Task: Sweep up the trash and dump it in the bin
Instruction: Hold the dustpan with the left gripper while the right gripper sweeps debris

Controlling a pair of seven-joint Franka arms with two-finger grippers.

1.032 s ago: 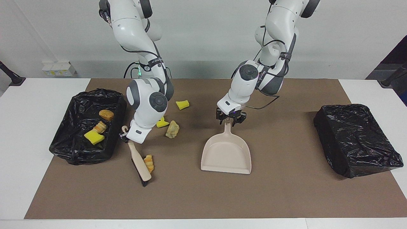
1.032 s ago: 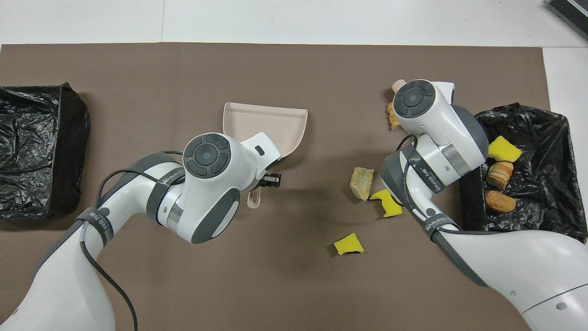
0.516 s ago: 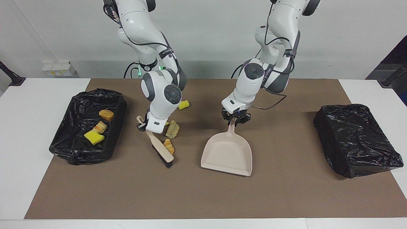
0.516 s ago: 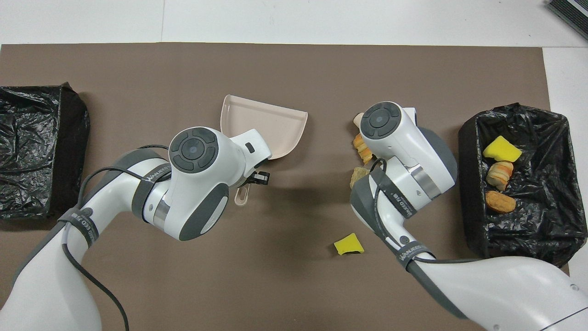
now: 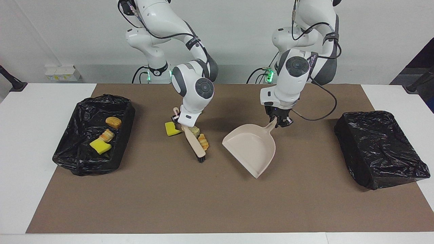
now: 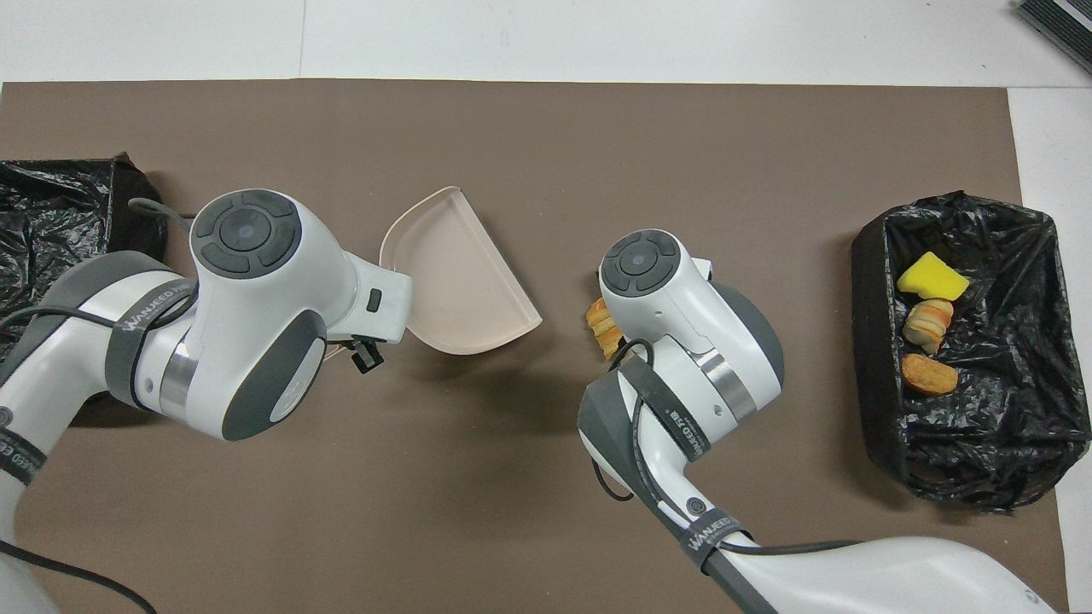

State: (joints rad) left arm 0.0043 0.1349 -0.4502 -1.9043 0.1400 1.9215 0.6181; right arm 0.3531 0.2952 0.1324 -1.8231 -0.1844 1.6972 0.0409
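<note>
My right gripper is shut on the handle of the beige brush, whose bristles rest on the brown mat. Trash lies against the brush: a yellow sponge chunk, a tan piece and an orange pastry piece. My left gripper is shut on the handle of the beige dustpan, its mouth angled toward the brush. The bin, lined in black, stands at the right arm's end and holds three scraps.
A second black-bagged box sits at the left arm's end of the mat. In the overhead view my right wrist covers the brush and most of the loose scraps.
My right arm swept the brush and scraps toward the dustpan. My left arm swung the dustpan round toward its own end, turning its mouth to the brush.
</note>
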